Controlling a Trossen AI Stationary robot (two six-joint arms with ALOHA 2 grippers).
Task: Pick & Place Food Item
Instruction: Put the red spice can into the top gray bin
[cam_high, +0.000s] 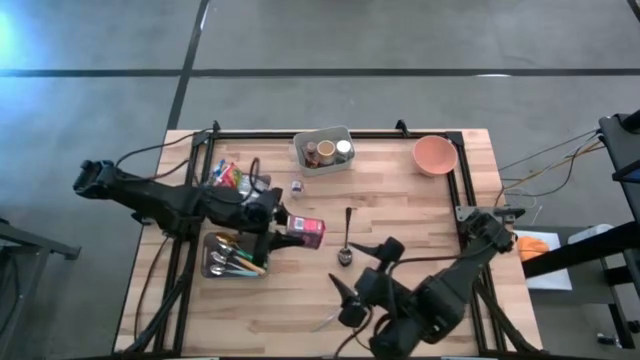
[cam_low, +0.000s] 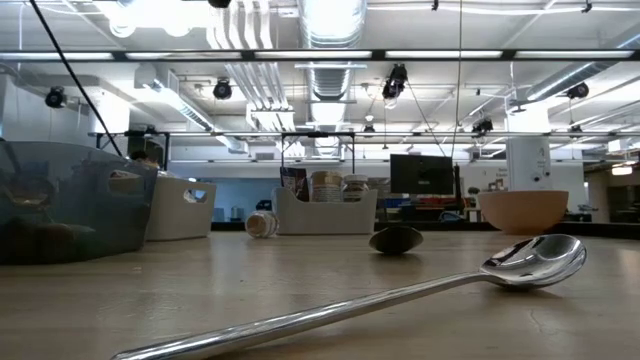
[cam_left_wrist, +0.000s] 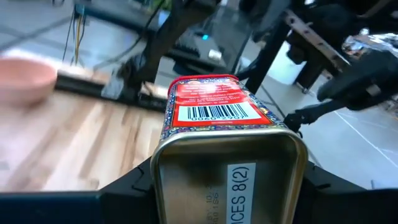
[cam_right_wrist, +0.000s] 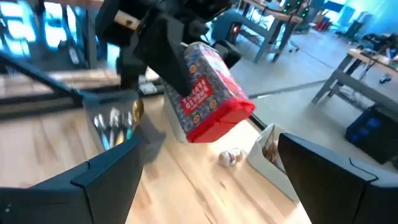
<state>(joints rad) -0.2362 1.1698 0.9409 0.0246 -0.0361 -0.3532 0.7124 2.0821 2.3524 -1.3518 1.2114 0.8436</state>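
Note:
A red and blue patterned food tin (cam_high: 308, 231) with a red lid end hangs above the table's middle left. My left gripper (cam_high: 290, 228) reaches in from the table's left and is shut on it. In the right wrist view the tin (cam_right_wrist: 208, 93) is tilted, its red lid end lowest. My right gripper (cam_high: 366, 272) is open near the table's near edge, right of the tin and apart from it, with nothing between its fingers (cam_right_wrist: 106, 174). My left gripper pinches the tin near its gold base end (cam_left_wrist: 227, 168) between its two fingers (cam_left_wrist: 134, 183), one on each opposite side. The fingers come about level from the table's left and lie along the tin. The tin sticks out past them, lifted clear of the table.
A white bin (cam_high: 322, 150) with jars and a pink bowl (cam_high: 435, 155) stand at the far edge. A cutlery tub (cam_high: 228, 258) and a bin of packets (cam_high: 228, 178) sit left. A small jar (cam_high: 296, 187), a dark spoon (cam_high: 347, 235) and a silver spoon (cam_low: 400, 295) lie on the wood.

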